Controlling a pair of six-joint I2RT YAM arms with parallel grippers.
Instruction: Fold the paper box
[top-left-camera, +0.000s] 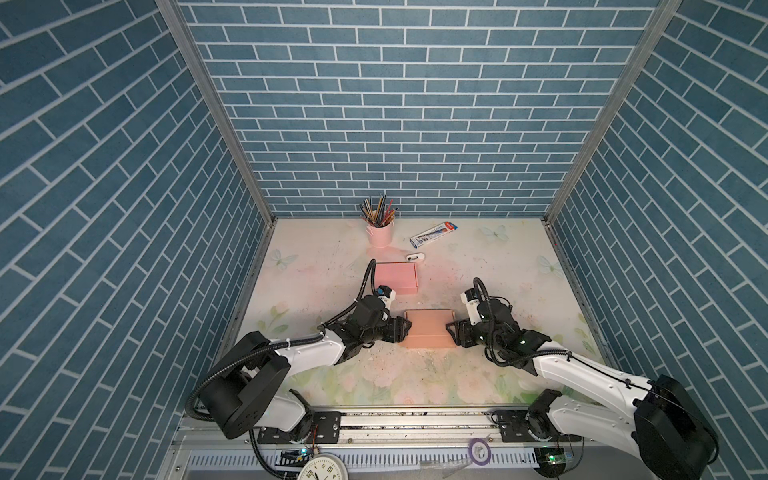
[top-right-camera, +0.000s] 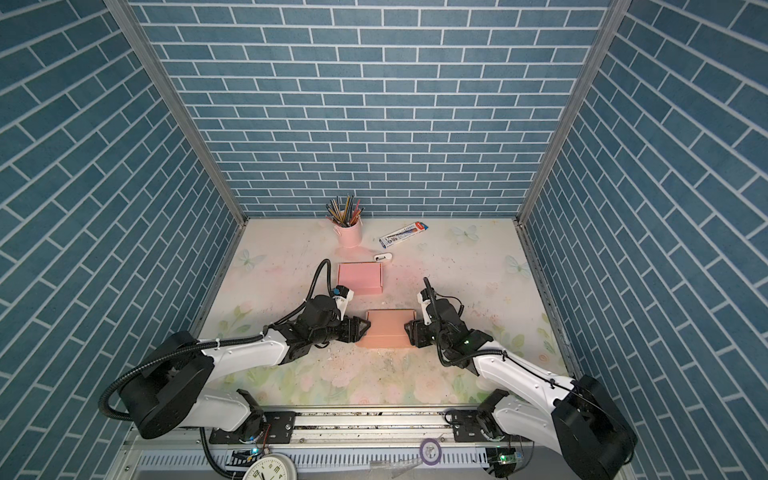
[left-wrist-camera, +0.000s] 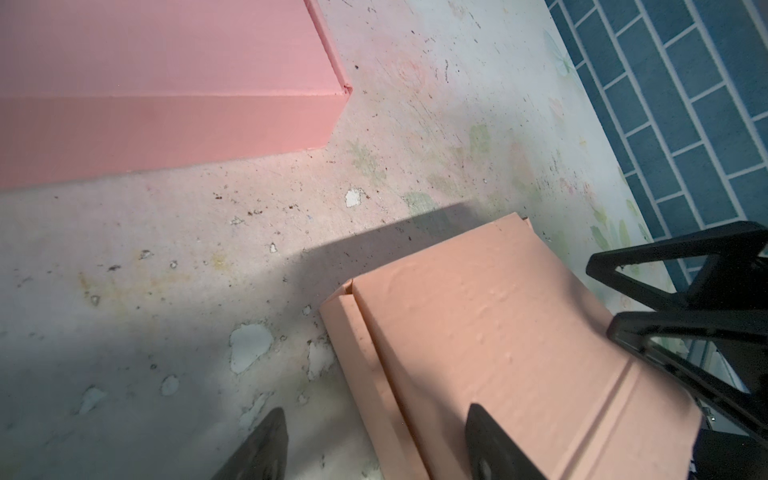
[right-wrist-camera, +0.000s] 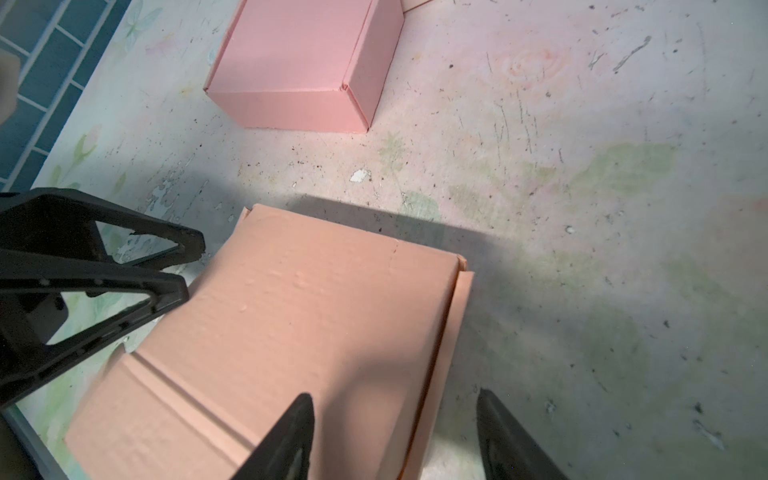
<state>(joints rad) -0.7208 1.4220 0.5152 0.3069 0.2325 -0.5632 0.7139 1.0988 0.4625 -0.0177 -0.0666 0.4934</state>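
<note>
Paper box (top-left-camera: 428, 340) sits near the front, in the middle of the table (top-left-camera: 498, 266), w/ a gripper at each side.
Its lid lies down flat and is a bit bumpy; a thin flap shows along each side edge. Left gripper (top-left-camera: 404, 332) is at the box's left edge, jaws wide apart: in the left wrist view 1 finger (left-wrist-camera: 486, 444) is over the lid, the other over the table. Right gripper (top-left-camera: 454, 332) is at the right edge, same way, jaws apart too. Neither has hold of anything. Behind, apart from it, sits a shut pink box (top-left-camera: 396, 277). Further back: pink cup (top-left-camera: 380, 237) w/ pencils, pencil pack (top-left-camera: 433, 233), small white thing (top-left-camera: 414, 257).
</note>
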